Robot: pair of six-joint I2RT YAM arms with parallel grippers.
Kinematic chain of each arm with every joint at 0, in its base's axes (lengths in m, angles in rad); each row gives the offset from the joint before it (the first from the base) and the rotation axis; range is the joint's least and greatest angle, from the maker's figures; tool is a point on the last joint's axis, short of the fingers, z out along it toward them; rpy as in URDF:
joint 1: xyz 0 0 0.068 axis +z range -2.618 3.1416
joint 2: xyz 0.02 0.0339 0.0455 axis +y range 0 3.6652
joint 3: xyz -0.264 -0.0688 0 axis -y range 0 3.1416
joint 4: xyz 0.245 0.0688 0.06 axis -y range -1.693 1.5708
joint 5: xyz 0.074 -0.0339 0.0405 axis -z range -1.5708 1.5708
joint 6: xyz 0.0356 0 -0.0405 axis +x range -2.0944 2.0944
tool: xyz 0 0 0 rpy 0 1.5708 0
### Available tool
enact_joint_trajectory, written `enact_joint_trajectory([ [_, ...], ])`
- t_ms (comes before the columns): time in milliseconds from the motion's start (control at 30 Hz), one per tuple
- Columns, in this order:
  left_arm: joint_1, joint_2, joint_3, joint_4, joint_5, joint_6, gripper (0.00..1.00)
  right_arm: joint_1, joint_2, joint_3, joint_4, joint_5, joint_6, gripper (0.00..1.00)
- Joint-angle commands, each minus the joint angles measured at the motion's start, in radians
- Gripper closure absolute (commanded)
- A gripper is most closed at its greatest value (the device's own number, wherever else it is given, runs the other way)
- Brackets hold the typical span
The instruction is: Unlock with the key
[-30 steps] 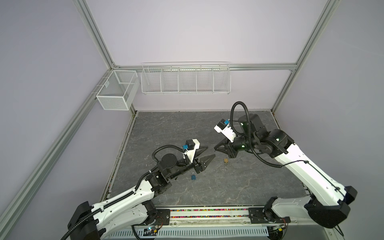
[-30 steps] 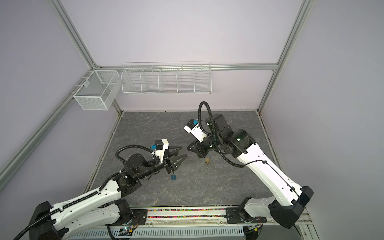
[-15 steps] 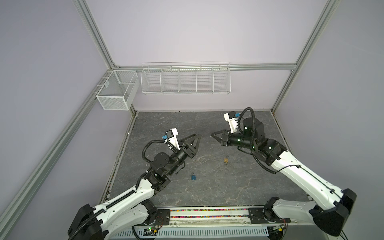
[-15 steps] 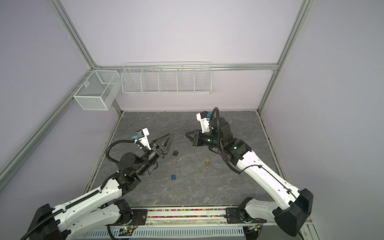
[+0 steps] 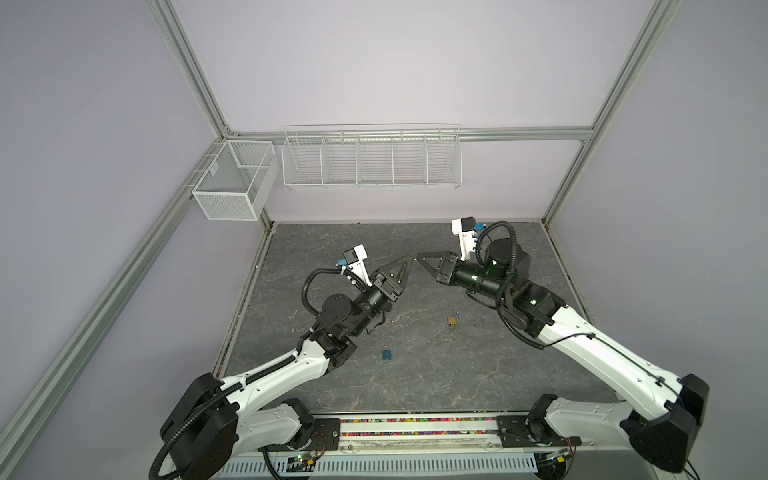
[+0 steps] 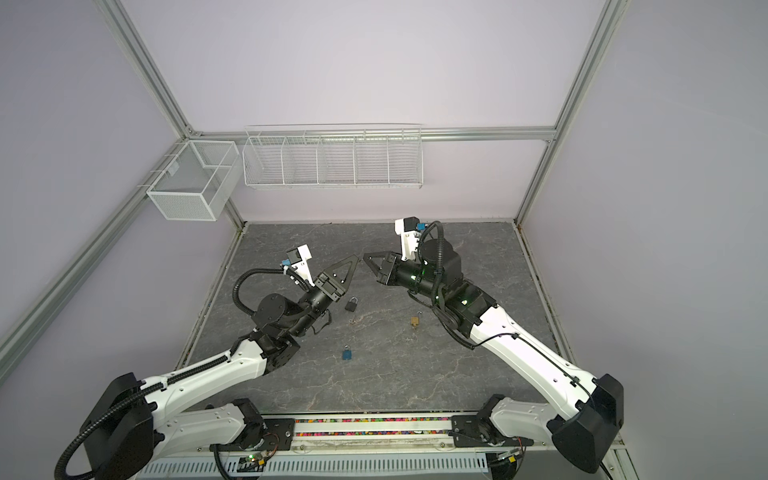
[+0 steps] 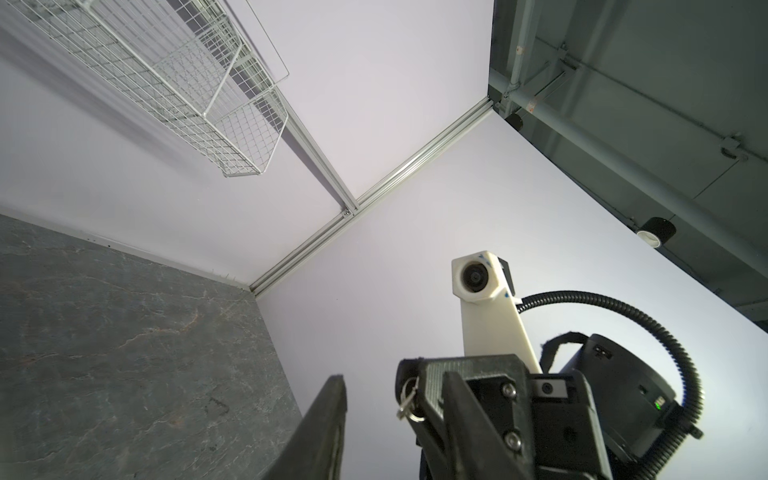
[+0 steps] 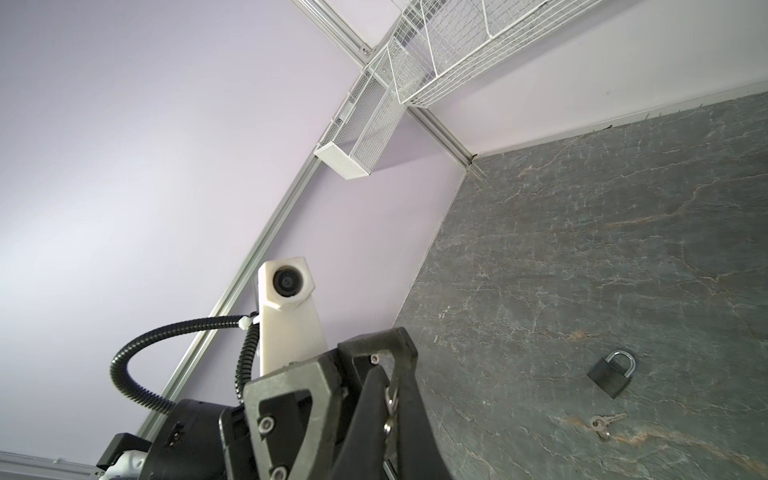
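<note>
My right gripper (image 5: 420, 257) is raised above the middle of the floor and shut on a small silver key (image 8: 390, 400). The key and its ring (image 7: 409, 405) hang at that gripper's tip. My left gripper (image 5: 408, 262) is raised too, pointing at the right one, tip almost against tip. Its jaws stand partly open; one finger (image 7: 332, 399) is a short gap from the key. A black padlock (image 6: 351, 304), a brass padlock (image 5: 452, 321) and a blue padlock (image 5: 387, 353) lie on the floor below. Neither gripper touches them.
A second key on a ring (image 8: 604, 422) lies on the grey stone floor (image 5: 415, 386) beside the black padlock (image 8: 609, 376). A long wire basket (image 5: 370, 158) and a mesh box (image 5: 232, 183) hang on the back walls, well above the arms.
Both grippers have risen a little and swung toward each other until their tips nearly meet. The left jaws have narrowed. The right gripper has stayed shut on the key.
</note>
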Motion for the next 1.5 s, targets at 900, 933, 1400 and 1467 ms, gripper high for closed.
enact_joint_trajectory([
  [900,0.001,0.090,0.026,0.224,-0.010,-0.107,0.85,0.037,-0.012,-0.051,0.160,0.054,0.021,0.93],
  [933,0.001,0.090,0.026,0.224,-0.012,-0.107,0.85,0.037,-0.013,-0.053,0.167,0.055,0.021,0.93],
  [1400,0.001,0.103,0.036,0.234,-0.005,-0.105,0.99,0.041,-0.009,-0.062,0.175,0.058,-0.006,0.93],
  [1467,0.002,0.100,0.037,0.223,-0.006,-0.100,1.00,0.041,-0.014,-0.062,0.170,0.059,-0.022,0.93],
])
